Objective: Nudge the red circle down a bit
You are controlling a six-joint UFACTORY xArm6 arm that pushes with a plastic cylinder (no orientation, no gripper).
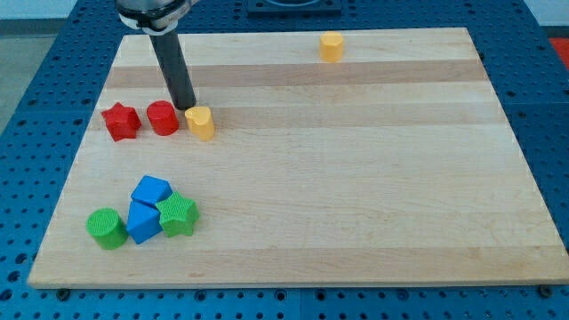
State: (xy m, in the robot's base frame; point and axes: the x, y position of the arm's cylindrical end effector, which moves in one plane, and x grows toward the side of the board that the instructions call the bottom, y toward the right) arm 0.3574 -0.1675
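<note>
A: Where does the red circle [162, 117] sit?

B: Just to the view's left of my tip [188, 108] and slightly below it, in a row with the red star [121, 122] on its far side and the yellow heart [201, 123] right under my tip.

A: And the tip itself?

B: A bare rod, nothing to open or close, holding nothing. It stands in the gap above the circle and the heart, very near both; I cannot tell whether it touches either.

A: So how should the nudge go?

B: I judge the tip first has to get squarely above the circle's middle, then press toward the view's bottom, briefly. Off-centre contact would swing the circle into the star or the heart.

A: Anything else nearby?

B: The green and blue blocks [142, 214] lie well below, a yellow block [332, 45] far to the right.
</note>
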